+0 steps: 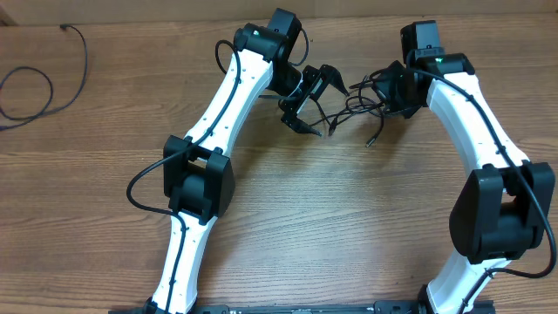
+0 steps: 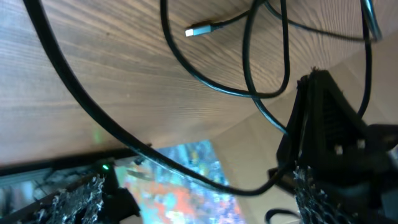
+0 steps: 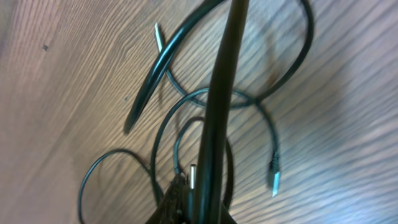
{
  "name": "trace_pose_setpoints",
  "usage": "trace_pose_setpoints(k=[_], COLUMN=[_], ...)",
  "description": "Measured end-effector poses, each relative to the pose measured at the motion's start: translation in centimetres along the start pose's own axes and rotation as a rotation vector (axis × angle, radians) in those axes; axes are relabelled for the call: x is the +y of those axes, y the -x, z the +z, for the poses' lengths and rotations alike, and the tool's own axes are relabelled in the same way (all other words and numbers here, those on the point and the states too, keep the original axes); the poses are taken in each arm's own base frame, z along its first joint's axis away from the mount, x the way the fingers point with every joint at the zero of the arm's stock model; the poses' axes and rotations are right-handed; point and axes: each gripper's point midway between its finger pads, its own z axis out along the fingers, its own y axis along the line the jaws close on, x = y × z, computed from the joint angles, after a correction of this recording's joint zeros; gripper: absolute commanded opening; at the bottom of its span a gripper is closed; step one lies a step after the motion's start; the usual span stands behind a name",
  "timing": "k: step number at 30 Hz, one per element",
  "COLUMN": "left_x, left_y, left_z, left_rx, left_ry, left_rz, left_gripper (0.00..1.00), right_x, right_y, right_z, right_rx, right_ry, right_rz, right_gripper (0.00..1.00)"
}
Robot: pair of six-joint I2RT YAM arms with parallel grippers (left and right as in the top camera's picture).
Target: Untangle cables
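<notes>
A tangle of thin black cables (image 1: 356, 106) hangs above the wooden table between my two grippers. My left gripper (image 1: 334, 111) stands open at the tangle's left side, and one cable strand (image 2: 186, 171) crosses the gap between its fingers (image 2: 74, 202). A silver plug end (image 2: 198, 30) hangs loose above the wood beyond. My right gripper (image 1: 382, 87) is shut on a cable (image 3: 217, 112) at the tangle's right side, and that cable rises straight from the jaws. A plug (image 3: 193, 176) sits right by the jaws. Two other plug ends (image 3: 274, 178) (image 3: 157, 34) hang above the table.
Another thin black cable (image 1: 39, 83) lies looped by itself at the far left of the table (image 1: 288, 227). The right arm's black gripper body (image 2: 329, 130) fills the right of the left wrist view, close to my left fingers.
</notes>
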Motion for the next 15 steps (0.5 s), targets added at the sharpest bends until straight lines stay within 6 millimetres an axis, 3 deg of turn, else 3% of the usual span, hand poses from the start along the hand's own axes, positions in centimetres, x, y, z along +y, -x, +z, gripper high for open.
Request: trace_pose_setpoints(k=[4,5,6,9,11,15], left_x=[-0.7,-0.9,-1.4,-2.5,-2.6,-2.8], left_y=[0.0,0.1,0.3,1.0,1.7,2.7], left_z=[0.2,0.2,0.3,0.4,0.3,0.0], left_rx=[-0.005,-0.008,-0.02,-0.06,-0.098,-0.152], left_ry=[-0.019,-0.027,-0.044,-0.08,-0.083,-0.091], left_rz=[-0.112,-0.115,-0.119,-0.109,-0.116,-0.08], left_gripper=[1.0,0.95,0.83,0.26,0.05,0.04], right_x=[1.1,1.3,1.5,1.9,1.8,2.0], right_y=[-1.5,-1.8,-2.2,-3.2,-3.6,-4.1], right_z=[0.0,0.0,0.0,-0.2,-0.5,-1.9], right_rx=[0.056,0.069,0.086,0.135,0.155,0.171], right_ry=[0.037,0.045,0.055,0.07,0.067,0.089], right_rz=[0.07,0.078,0.086,0.105,0.115,0.084], right_gripper=[0.04,0.04,0.04,0.04,0.04,0.04])
